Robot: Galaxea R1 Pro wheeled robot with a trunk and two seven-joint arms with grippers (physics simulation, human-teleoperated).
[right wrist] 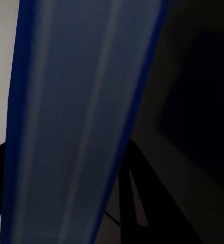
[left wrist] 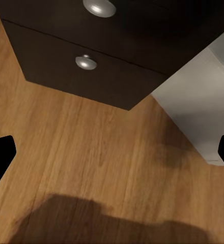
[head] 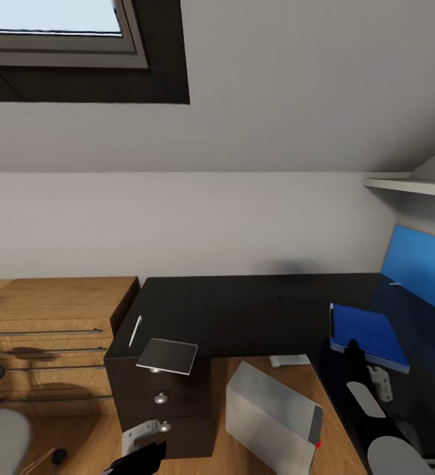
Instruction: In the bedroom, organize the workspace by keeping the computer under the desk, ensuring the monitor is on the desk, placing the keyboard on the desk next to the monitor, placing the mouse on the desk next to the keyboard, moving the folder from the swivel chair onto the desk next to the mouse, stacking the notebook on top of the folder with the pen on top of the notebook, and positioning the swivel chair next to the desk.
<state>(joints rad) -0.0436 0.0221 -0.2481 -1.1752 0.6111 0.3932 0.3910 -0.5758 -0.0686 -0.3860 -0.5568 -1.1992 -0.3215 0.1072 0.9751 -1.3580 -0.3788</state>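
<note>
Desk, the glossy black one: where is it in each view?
Head view: glossy black desk across the middle, reaching right.
Left wrist view: its dark drawer unit on the wood floor.
Right wrist view: its black top beside a blue band.
Shared: round metal drawer knobs.

No readable text, label, brand, number or sign anywhere: desk [head: 231, 310], folder [head: 366, 333], computer [head: 270, 412] all unmarked.

The long black L-shaped bench [head: 244, 310] is showing a glossy, smooth top, mirroring the bright blue flat folder [head: 366, 336]. The plank floor [left wrist: 91, 162] and low cabinet [head: 46, 316] are looking like matt grained wood; round drawer knobs [left wrist: 85, 62] are gleaming like brushed metal.
</note>
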